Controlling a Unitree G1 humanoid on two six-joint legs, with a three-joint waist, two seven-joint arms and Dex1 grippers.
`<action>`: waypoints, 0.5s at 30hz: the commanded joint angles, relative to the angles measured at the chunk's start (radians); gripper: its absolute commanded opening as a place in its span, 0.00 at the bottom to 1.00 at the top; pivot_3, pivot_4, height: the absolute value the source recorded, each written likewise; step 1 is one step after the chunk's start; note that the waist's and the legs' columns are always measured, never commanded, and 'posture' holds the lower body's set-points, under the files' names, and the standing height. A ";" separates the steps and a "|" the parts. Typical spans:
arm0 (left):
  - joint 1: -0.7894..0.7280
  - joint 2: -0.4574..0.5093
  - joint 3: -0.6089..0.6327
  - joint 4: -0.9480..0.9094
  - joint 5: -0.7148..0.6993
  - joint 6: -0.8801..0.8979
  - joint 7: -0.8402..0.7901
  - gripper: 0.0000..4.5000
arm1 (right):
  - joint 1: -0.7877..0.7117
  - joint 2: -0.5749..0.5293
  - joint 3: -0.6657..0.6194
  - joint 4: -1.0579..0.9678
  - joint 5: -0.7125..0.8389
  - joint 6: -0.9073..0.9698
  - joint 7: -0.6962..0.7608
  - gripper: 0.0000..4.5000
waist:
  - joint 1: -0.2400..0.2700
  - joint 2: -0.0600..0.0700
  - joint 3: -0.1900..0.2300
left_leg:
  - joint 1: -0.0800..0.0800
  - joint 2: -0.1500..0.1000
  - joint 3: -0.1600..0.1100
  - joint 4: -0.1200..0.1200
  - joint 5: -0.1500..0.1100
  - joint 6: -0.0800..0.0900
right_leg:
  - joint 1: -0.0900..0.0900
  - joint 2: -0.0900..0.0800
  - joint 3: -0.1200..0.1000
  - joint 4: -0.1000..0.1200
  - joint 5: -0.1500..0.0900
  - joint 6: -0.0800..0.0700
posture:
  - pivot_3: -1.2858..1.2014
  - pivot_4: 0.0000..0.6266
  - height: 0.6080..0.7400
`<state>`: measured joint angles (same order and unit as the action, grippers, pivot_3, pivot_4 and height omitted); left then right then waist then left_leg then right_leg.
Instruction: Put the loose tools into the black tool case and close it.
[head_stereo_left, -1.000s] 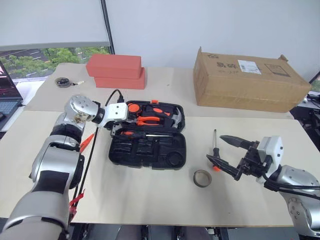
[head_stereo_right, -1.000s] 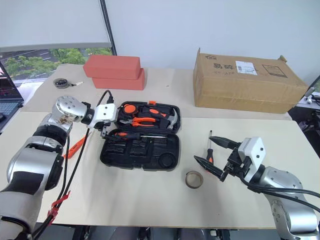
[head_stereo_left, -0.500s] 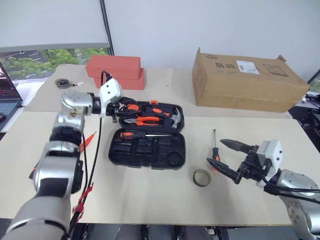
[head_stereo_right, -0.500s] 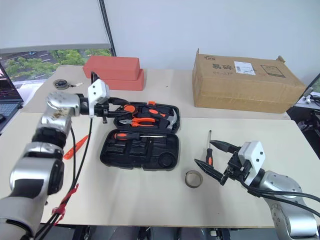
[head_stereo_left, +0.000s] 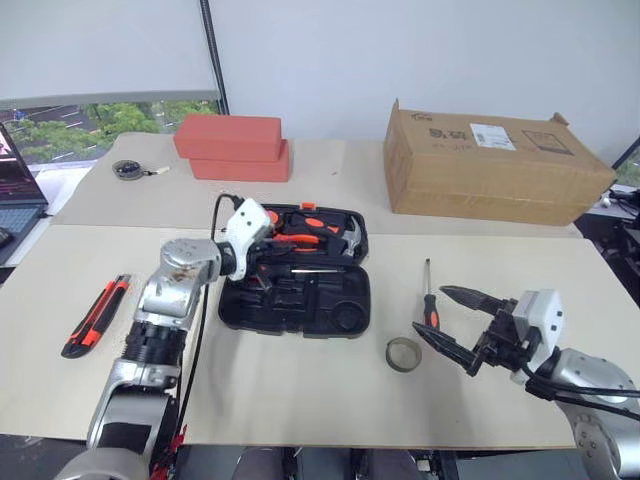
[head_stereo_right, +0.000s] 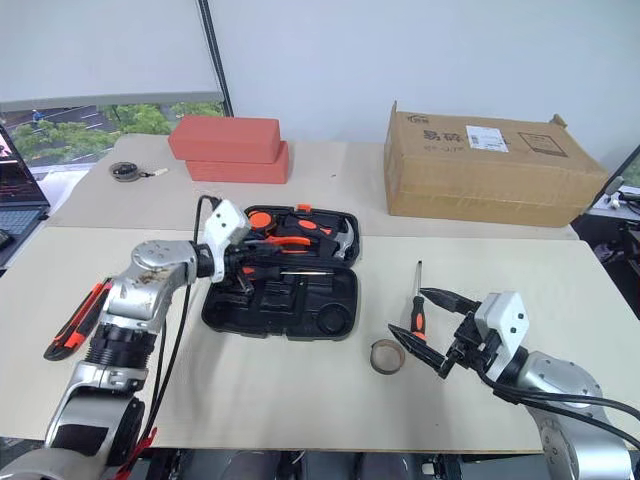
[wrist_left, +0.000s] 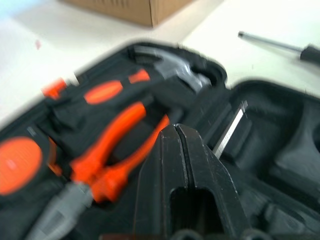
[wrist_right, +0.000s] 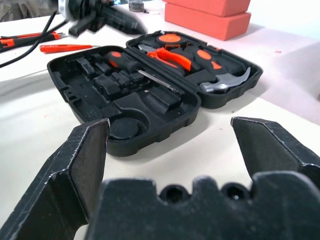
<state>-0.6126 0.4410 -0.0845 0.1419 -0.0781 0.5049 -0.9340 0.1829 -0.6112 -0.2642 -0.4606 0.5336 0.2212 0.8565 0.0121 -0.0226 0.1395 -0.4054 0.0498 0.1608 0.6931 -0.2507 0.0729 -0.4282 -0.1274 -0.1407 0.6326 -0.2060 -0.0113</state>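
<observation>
- Black tool case (head_stereo_left: 296, 275): lying open mid-table, ready for filling.
- Left gripper (head_stereo_left: 262, 262): we are hovering over the case, fingers together, empty.
- Right gripper (head_stereo_left: 462, 318): we are spreading it wide toward the screwdriver (head_stereo_left: 428, 297) and tape roll (head_stereo_left: 405, 355).
- Utility knife (head_stereo_left: 93, 314): waiting far left.

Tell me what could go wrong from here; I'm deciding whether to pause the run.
1. The left end effector sits shut, empty, low over the open black tool case; it could knock the seated screwdriver.
2. The utility knife lies far out, beside the left arm.
3. The screwdriver and tape roll lie close together, so the open right end effector may nudge one.
</observation>
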 joint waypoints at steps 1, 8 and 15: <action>0.012 -0.008 -0.023 -0.049 0.012 0.022 0.059 0.01 | 0.003 -0.007 -0.032 -0.027 0.011 -0.028 0.001 1.00 | 0.001 0.000 0.000 | 0.000 0.000 0.000 0.000 0.000 0.000 | 0.000 0.000 0.000 0.000 0.000 0.000 | 0.52 0.24 0.79; 0.038 -0.006 -0.080 -0.001 0.047 0.023 0.128 0.01 | 0.000 -0.012 -0.034 -0.026 0.011 -0.025 0.002 1.00 | 0.002 0.001 -0.001 | 0.000 0.000 -0.001 0.000 -0.001 0.001 | 0.002 -0.002 -0.001 -0.001 0.000 0.000 | 0.52 0.24 0.79; 0.055 -0.029 -0.106 0.049 0.051 0.101 0.187 0.01 | -0.001 -0.012 -0.035 -0.032 0.011 -0.022 -0.002 1.00 | 0.003 0.005 -0.003 | 0.003 0.000 -0.002 0.000 -0.001 0.001 | 0.004 -0.003 -0.001 -0.002 0.000 0.001 | 0.52 0.24 0.79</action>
<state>-0.5795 0.4174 -0.1766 0.1488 -0.0454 0.5471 -0.7785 0.1845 -0.6146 -0.2653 -0.4614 0.5333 0.2201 0.8609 0.0147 -0.0175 0.1366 -0.4025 0.0494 0.1587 0.6932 -0.2519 0.0738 -0.4238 -0.1301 -0.1418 0.6308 -0.2057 -0.0109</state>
